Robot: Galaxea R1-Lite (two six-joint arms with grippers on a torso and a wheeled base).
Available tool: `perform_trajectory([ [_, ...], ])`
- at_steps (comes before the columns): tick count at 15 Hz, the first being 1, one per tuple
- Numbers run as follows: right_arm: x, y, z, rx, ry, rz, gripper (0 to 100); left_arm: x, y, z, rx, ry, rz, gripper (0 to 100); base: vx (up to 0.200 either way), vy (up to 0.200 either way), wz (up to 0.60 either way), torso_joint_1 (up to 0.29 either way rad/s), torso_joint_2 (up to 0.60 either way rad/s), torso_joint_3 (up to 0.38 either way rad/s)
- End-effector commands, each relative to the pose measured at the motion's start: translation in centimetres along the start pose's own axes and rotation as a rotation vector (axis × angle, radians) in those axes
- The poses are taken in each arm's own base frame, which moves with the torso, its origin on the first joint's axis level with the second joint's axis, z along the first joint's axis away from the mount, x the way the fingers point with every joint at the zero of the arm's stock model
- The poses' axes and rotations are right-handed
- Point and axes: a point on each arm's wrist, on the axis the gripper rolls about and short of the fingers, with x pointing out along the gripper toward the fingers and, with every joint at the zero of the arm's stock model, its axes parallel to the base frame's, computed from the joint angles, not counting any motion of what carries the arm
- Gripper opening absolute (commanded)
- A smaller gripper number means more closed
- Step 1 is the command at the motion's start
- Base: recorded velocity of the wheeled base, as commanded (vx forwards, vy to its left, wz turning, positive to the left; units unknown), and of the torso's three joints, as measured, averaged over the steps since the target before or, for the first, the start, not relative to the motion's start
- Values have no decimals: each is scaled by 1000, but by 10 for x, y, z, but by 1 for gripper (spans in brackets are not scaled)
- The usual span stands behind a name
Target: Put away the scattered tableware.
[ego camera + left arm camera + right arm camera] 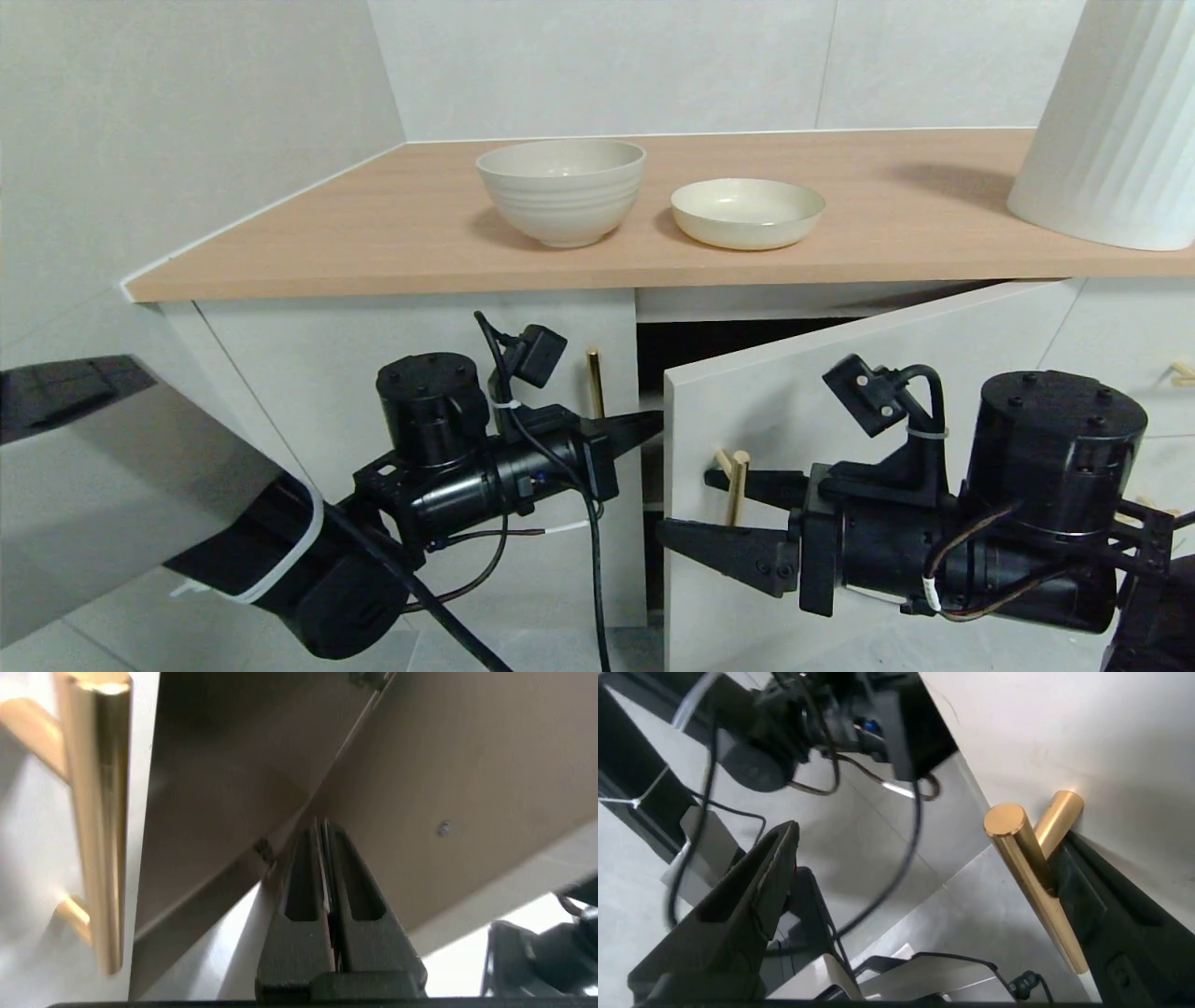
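A deep cream bowl (pixel 560 191) with a ribbed, matte wall sits just beside a shallow, glossy dish (pixel 747 213) on the wood-grain tabletop (pixel 373 252). A tall fluted white vessel (pixel 1111 121) stands well apart from them. Below, the right gripper (pixel 686 509) spreads its fingers (pixel 757 896) wide around a round brass handle (pixel 738 485) on the ajar white cabinet door (pixel 840 345). The left gripper (pixel 644 425) has its fingers pressed together at the door gap.

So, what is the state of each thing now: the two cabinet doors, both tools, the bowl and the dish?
Right cabinet door, partly open.
Left cabinet door, closed.
Left tool, shut, tip at the gap between the doors.
Right tool, open, door handle between its fingers.
Bowl, upright, empty.
Dish, upright, empty.
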Motion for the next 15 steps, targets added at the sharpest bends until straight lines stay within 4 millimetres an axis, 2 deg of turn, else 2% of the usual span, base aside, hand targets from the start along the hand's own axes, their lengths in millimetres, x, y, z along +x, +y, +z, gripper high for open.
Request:
perform_trajectory([
  [1, -1, 0, -1, -7, 1, -4, 100, 10, 4, -13, -3, 8, -3, 0, 0, 0, 0, 0, 0, 0],
  [4, -4, 0, -1, -14, -2, -18, 100, 13, -2, -13, 12, -11, -19, 0, 0, 0, 0, 0, 0, 0],
  [6, -16, 3, 0, -50, -1, -30, 100, 16, -8, -12, 24, -26, -44, 0, 0, 0, 0, 0, 0, 0],
  [8, -33, 2, 2, -89, -7, -69, 100, 18, -9, -10, 29, -34, -51, 0, 0, 0, 0, 0, 0, 0],
  [9, -51, 6, 1, -123, -5, -112, 100, 19, -10, -9, 31, -36, -53, 0, 0, 0, 0, 0, 0, 0],
  [10, -59, 7, 1, -136, -3, -134, 100, 20, -10, -6, 35, -46, -55, 0, 0, 0, 0, 0, 0, 0],
  [11, -73, 13, 2, -165, -5, -244, 100, 22, -11, -2, 40, -55, -58, 0, 0, 0, 0, 0, 0, 0],
  [13, -86, 23, 1, -219, -10, -391, 100, 22, -13, 5, 41, -57, -59, 0, 0, 0, 0, 0, 0, 0],
  [15, -107, 44, -2, -218, 31, -306, 100, 19, -17, 12, 53, -74, -66, 0, 0, 0, 0, 0, 0, 0],
])
